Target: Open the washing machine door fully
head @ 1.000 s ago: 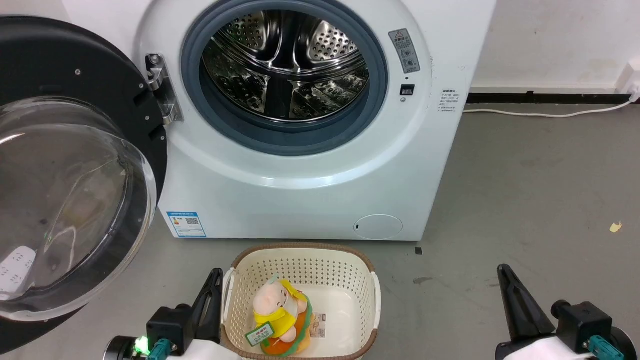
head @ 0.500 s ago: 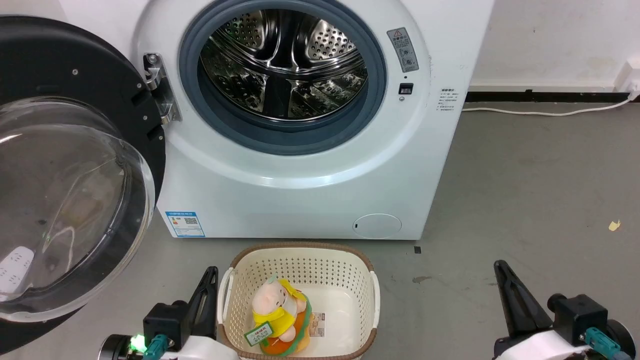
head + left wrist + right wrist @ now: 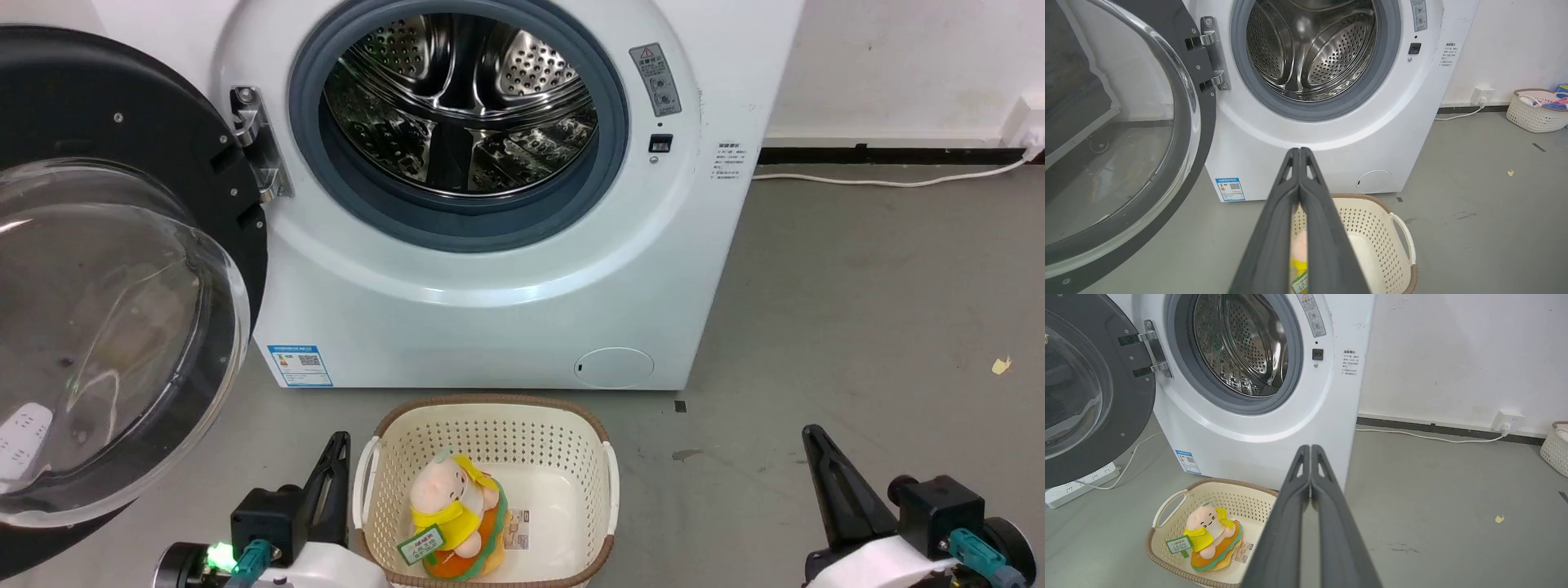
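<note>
None of the writing here is clear enough to read letter by letter. A grey warning sticker with a triangle sign and small round symbols sits on the washing machine front, upper centre of the head view. Right of it, a few lines of tiny dark print are too small to make out. At the lower left of the front, just beside the washing machine door, is a blue-edged label with a QR code. In the basket, bottom centre, the plush toy carries a green tag with blurred writing. A printed slip lies beside the toy.
</note>
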Motion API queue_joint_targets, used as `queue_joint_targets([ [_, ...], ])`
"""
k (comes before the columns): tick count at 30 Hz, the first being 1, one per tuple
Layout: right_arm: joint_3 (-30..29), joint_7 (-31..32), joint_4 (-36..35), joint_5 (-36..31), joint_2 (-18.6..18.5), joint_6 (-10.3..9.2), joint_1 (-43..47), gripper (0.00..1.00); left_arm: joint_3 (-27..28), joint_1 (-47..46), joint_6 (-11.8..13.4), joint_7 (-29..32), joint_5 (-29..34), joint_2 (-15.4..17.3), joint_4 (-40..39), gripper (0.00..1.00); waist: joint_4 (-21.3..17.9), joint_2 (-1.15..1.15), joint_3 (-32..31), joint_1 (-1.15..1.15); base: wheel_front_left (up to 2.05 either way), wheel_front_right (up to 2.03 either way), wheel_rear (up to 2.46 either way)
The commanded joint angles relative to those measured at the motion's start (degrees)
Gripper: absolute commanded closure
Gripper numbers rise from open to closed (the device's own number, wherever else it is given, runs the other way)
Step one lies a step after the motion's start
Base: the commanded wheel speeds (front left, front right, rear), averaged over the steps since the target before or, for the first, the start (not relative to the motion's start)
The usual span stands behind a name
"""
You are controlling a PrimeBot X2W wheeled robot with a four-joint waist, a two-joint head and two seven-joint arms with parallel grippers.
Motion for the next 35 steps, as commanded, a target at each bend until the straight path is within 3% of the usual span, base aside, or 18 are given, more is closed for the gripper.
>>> queue_joint_targets([
  [1, -0.1, 0.3, -0.4, -0.6, 0.2, 0.04, -1.1, 1.0, 0.4, -1.0, 0.3, 0.3, 0.4, 0.0, -0.5, 1.0, 0.0, 0.0, 0.0, 0.0, 0.0, 0.0, 0.0],
  [35, -0.2, 4.3, -1.1, -3.0, 0.2, 0.05, -2.6, 1.0, 2.1, -1.9, 1.0, 4.3, 2.0, 0.0, -2.6, 1.0, -0.5, 0.0, 0.4, 0.0, 0.0, 0.0, 0.0],
])
